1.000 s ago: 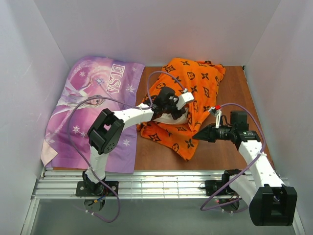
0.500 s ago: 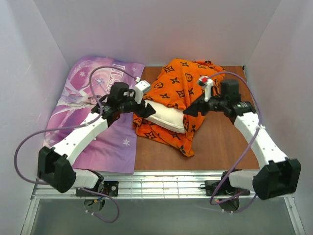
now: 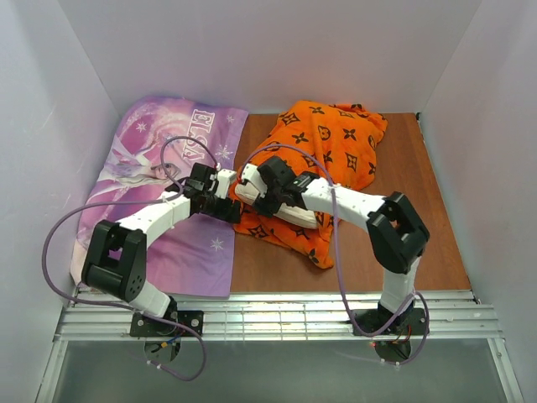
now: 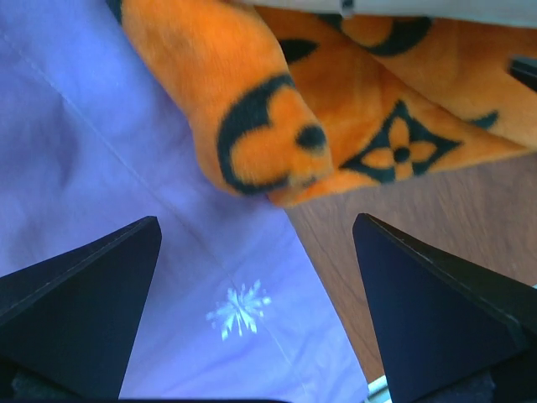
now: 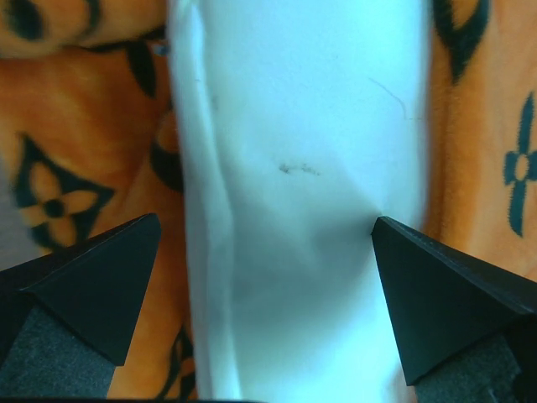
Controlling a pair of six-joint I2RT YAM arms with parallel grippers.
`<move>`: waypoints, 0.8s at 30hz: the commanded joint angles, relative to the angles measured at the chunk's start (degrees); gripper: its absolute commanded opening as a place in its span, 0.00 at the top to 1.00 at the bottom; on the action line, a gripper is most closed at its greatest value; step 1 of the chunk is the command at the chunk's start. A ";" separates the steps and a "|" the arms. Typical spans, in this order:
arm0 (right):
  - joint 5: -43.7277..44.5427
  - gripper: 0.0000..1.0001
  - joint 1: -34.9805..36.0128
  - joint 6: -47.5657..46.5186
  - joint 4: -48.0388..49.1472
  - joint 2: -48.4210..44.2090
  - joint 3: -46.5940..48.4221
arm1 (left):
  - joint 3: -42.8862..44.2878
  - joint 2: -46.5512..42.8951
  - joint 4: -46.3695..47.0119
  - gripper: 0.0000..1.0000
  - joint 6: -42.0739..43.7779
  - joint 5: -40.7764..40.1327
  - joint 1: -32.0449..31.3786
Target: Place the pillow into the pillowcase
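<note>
Top external view, Ana: how far along is it?

Partway, Ben, as I judge it. The pillowcase lies heaped at the middle of the table. Most of the pillow seems to be inside it. Only its near-left end shows bare white, poking out of the mouth.

So what is left?

Drawing the orange cloth over that exposed end and smoothing it (the case looks bunched rather than pulled flat). Neither claw holds anything. The right gripper hangs spread wide just above the bare pillow. The left gripper is spread too, over the spot where a corner of the case meets the edge of the purple fabric.

Count it for me, biggest first.

One table. One purple fabric with a princess print, lying flat on the left (no part of this job, I'd say). One pillowcase. One pillow. Two arms, each with one gripper, both reaching in at the open end of the case.
</note>
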 commanded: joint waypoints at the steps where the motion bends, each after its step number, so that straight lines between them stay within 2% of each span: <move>1: 11.89 0.04 -0.39 -3.81 2.37 3.96 2.13 | 1.30 3.74 5.60 0.12 -0.97 -1.34 -0.16; 6: 15.14 0.08 -1.79 -4.52 4.39 6.26 -1.38 | 2.62 9.12 10.08 0.13 -5.97 2.08 -0.16; 9: 15.41 0.17 -2.68 -4.79 5.71 5.64 -3.14 | 3.15 10.79 10.88 0.26 -6.25 4.37 -0.16; 10: 15.41 0.21 -3.12 -4.96 5.89 5.55 -3.41 | 3.33 10.88 10.79 0.34 -5.81 6.20 -0.16; 11: 15.50 0.35 -3.38 -5.31 6.24 5.64 -3.85 | 3.59 10.19 10.53 0.70 -5.46 7.18 -0.07; 12: 15.50 0.44 -3.99 -5.40 6.33 5.82 -3.94 | 3.77 9.31 10.01 0.89 -5.45 6.84 0.27; 13: 15.50 0.52 -4.35 -5.40 6.33 5.90 -3.94 | 4.20 8.17 9.13 1.00 -5.02 5.96 0.71; 14: 15.50 0.75 -4.78 -5.40 6.24 5.82 -4.11 | 4.99 6.77 6.51 1.00 -4.32 6.39 1.59; 15: 15.32 0.89 -5.66 -4.97 6.16 5.64 -4.11 | 5.43 2.49 4.92 1.00 -3.53 6.92 4.47; 16: 15.06 0.98 -6.19 -4.70 6.07 4.68 -4.03 | 5.61 0.18 3.16 1.00 -1.43 8.66 6.15; 18: 14.00 0.99 -7.85 -3.91 5.28 3.19 -3.76 | 6.40 -7.18 -3.51 1.00 3.31 9.90 10.81; 21: 12.87 0.99 -9.88 -3.12 5.28 -1.03 -3.41 | 5.27 -13.18 -14.67 1.00 10.97 11.93 17.75; 23: 9.71 0.99 -10.94 -2.07 4.67 -3.84 -2.71 | 1.07 -14.86 -15.32 1.00 13.53 12.89 23.88; 24: 7.26 0.99 -11.90 -1.10 3.70 -4.37 -0.88 | 1.57 -13.56 -16.36 1.00 14.40 13.68 24.88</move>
